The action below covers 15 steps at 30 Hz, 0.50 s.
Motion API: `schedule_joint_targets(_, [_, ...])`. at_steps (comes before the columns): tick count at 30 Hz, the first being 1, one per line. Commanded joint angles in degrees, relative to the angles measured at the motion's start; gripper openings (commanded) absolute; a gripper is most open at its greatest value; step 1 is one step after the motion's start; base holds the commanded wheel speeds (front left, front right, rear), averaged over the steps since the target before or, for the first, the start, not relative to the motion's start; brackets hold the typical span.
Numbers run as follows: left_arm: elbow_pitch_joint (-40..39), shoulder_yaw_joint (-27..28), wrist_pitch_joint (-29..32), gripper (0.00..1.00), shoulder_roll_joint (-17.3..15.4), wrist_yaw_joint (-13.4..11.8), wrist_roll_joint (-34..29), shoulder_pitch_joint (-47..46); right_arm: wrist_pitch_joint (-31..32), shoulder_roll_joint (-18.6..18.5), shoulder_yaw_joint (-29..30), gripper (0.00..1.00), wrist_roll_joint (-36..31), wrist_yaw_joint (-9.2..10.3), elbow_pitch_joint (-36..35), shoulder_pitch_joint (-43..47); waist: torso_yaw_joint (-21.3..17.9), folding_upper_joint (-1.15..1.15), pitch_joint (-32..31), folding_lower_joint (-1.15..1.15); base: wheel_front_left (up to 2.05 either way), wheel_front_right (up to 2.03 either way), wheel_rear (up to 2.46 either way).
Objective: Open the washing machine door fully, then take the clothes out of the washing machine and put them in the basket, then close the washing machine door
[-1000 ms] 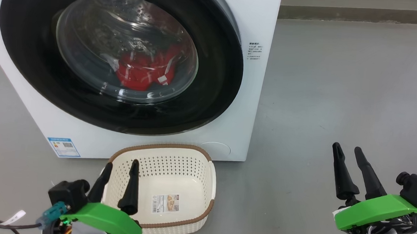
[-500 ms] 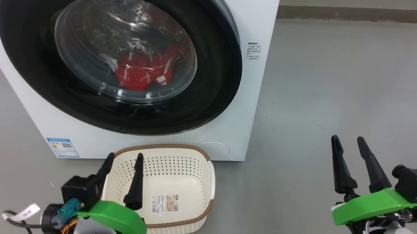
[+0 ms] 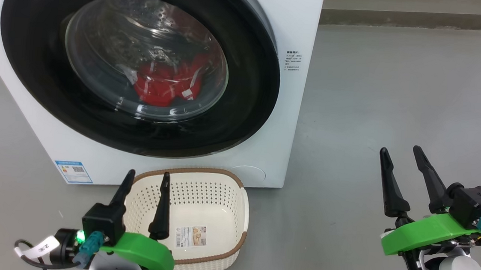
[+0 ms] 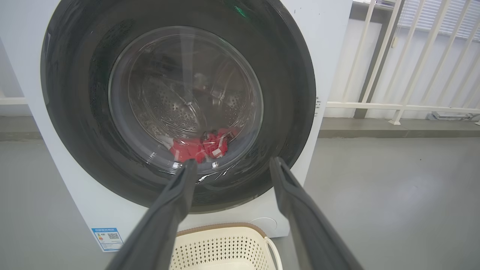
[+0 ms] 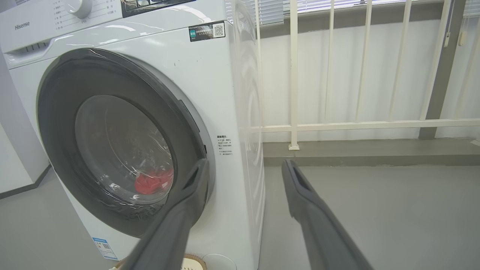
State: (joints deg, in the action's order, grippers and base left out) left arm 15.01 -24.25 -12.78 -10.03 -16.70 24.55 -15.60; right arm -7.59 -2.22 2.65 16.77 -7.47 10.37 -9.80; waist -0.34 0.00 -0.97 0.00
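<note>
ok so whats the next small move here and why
Probably bring the right gripper, jaws open, up to the right edge of the washing machine door to hook it. The door looks only slightly ajar there, the clothes sit behind its glass, and the basket is empty.

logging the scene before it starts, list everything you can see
washing machine: one, white, centre left
washing machine door: one, black rim, clear glass, on the machine's front
clothes: count unclear, red and white, inside the machine
basket: one, cream, brown rim, on the floor before the machine
blue label: one, machine's lower left corner
railing: one, white, beyond the machine
left pincer: one, dark, open, by the basket's left side
right pincer: one, dark, open, above the floor, far right
</note>
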Motion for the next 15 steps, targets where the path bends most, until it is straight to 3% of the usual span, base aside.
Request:
schedule_joint_targets(1, [-1.4, 1.8, -0.6, 1.0, -1.2, -0.7, -0.8, -3.1, -0.4, -0.7, -1.6, 1.0, -0.6, -0.02, -1.7, -2.5, 0.0, 0.0, 0.0, 0.0, 0.0, 0.0, 0.0])
schedule_joint_targets(15, [-2.5, 2.9, -1.2, 1.0, -2.0, -1.8, -0.5, -2.7, 0.1, -0.7, -1.4, 1.0, -0.2, -0.02, -1.4, -2.3, -0.4, 0.0, 0.0, 0.0, 0.0, 0.0, 0.0])
